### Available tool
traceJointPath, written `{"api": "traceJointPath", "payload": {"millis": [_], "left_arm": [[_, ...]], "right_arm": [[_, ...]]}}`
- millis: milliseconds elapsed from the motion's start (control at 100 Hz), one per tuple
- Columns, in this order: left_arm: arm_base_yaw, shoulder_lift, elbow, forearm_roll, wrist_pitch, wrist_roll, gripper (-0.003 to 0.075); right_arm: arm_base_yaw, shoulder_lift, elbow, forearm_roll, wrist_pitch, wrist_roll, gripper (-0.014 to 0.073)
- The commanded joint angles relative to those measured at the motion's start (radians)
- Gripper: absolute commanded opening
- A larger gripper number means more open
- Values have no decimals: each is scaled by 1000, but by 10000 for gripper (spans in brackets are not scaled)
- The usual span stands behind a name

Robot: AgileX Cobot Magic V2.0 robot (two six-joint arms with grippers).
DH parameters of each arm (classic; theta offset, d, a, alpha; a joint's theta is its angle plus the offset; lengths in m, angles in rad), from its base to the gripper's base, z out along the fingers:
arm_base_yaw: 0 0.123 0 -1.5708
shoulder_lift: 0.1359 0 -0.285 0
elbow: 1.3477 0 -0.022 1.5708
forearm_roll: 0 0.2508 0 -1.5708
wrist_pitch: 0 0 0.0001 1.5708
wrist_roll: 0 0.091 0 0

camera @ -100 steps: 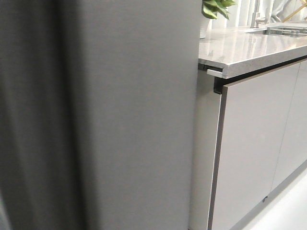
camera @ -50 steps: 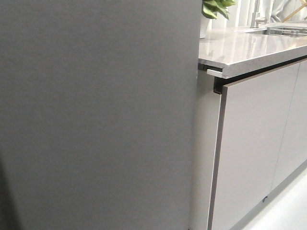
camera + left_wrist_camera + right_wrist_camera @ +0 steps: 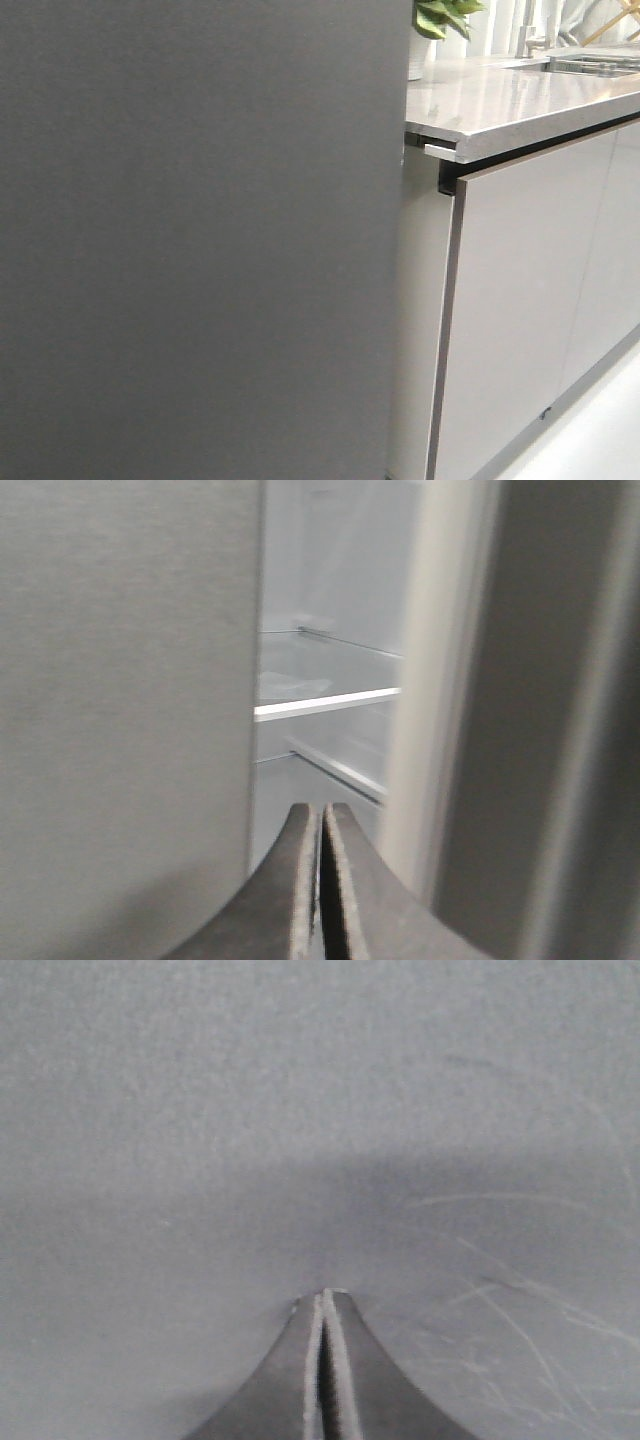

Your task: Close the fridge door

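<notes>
The fridge door's [image 3: 200, 240] matte dark grey outer face fills the left two thirds of the front view; neither gripper shows there. In the right wrist view my right gripper [image 3: 326, 1295] is shut and empty, its tips right at a flat grey, lightly scratched face [image 3: 320, 1110] that fills the view. In the left wrist view my left gripper [image 3: 321, 810] is shut and empty and points into a narrow gap that shows the white fridge interior with glass shelves [image 3: 325, 702]. A grey panel [image 3: 120, 700] bounds the gap on one side, a white strip [image 3: 435, 680] and a dark grey surface [image 3: 540, 740] on the other.
Right of the door stand glossy light-grey cabinet doors [image 3: 530, 300] under a speckled stone counter [image 3: 510, 100]. A potted plant [image 3: 440, 15] and a sink [image 3: 590, 65] sit at the back of the counter. Pale floor [image 3: 600, 440] shows at the lower right.
The dark blurred band on the left of the front view has gone. The panel's right edge and the counter have shifted slightly to the left.
</notes>
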Motion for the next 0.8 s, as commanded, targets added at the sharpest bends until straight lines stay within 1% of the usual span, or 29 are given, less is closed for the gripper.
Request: {"api": "traceJointPath", "payload": {"millis": [0, 300, 550, 650, 790], "left_arm": [[-5, 19, 28, -2, -77, -4, -21], [-5, 19, 28, -2, -77, -4, -21], [-5, 19, 28, -2, -77, -4, -21], [-5, 19, 28, -2, -77, -4, -21], [-5, 19, 28, -2, -77, -4, -21]], "right_arm": [[3, 30, -55, -1, -165, -15, -76], [3, 138, -148, -1, -170, -15, -76], [3, 167, -152, -44, -227, -15, -76], [-6, 167, -152, -75, -228, -15, -76], [-30, 167, -150, -77, -228, -15, -76]]}}
